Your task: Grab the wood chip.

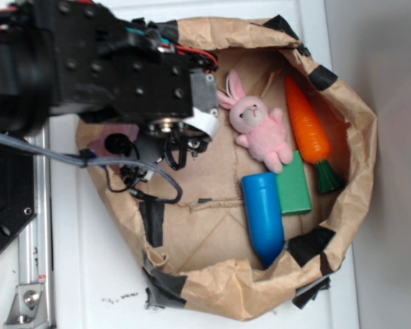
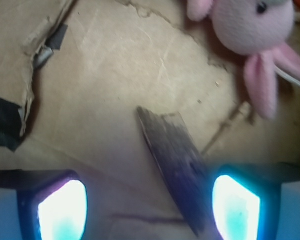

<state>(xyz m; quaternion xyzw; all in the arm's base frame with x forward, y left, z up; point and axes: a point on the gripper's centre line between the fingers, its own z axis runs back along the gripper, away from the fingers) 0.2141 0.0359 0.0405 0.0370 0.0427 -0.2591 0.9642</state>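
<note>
Brown paper nest (image 1: 342, 103) on white table | wood chip (image 2: 172, 160) lies flat, nearer right finger | gripper (image 2: 148, 207) wide open, empty | advice: shift to centre chip between pads (image 2: 62, 210), then descend and close across its narrow width.

text: none legible | labels: none | numbers: none (either view, any surface)

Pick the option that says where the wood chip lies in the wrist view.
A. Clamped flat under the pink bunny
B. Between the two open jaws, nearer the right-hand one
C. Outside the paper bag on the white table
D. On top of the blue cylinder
B: the wood chip lies on the brown paper between the spread jaws of the gripper, its lower end close to the right-hand one.
</note>
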